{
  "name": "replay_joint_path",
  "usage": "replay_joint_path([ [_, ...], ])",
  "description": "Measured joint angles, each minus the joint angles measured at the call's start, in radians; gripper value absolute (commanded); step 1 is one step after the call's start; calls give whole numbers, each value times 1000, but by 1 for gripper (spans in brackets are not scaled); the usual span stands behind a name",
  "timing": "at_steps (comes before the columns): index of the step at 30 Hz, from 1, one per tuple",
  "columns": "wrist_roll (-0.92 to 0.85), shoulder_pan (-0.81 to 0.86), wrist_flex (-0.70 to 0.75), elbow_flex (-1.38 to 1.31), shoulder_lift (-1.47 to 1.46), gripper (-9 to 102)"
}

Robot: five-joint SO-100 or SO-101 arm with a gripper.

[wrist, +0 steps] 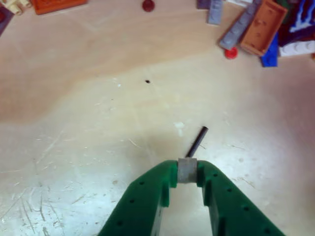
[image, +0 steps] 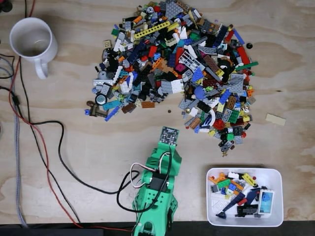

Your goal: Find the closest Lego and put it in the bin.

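The Lego (wrist: 187, 170) I cared about was already pinched between my fingertips: a small grey piece with a thin dark rod (wrist: 198, 141) sticking out of it, up and to the right in the wrist view, so its long axis ran slantwise away from my hand (wrist: 187, 172). My hand was closed on that grey piece, the two green fingers (wrist: 147, 196) pressed against its sides, and it hung over a bare patch of the desk (wrist: 88, 123); I could not tell whether the rod's tip touched the wood or cleared it. The edge of the Lego pile (image: 177, 64) lay ahead of me, its nearest bricks, an orange one (wrist: 263, 25) among them, along the top of the wrist view. What mattered for the coming move was where the bin (image: 244, 196) lay. In the fixed view my hand (image: 168, 135) pointed up toward the pile from the lower middle, and the white bin sat to the right of my arm and lower in the picture, level with my arm's base, already holding a scatter of pieces. I judged that I would have to lift, swing right and draw back toward myself, keeping the rod from snagging on the bin's rim.
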Motion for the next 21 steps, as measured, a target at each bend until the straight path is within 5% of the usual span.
replay_joint_path([
  [4, 83, -189, -46, 195, 141, 0],
  [21, 178, -321, -86, 319, 184, 0],
])
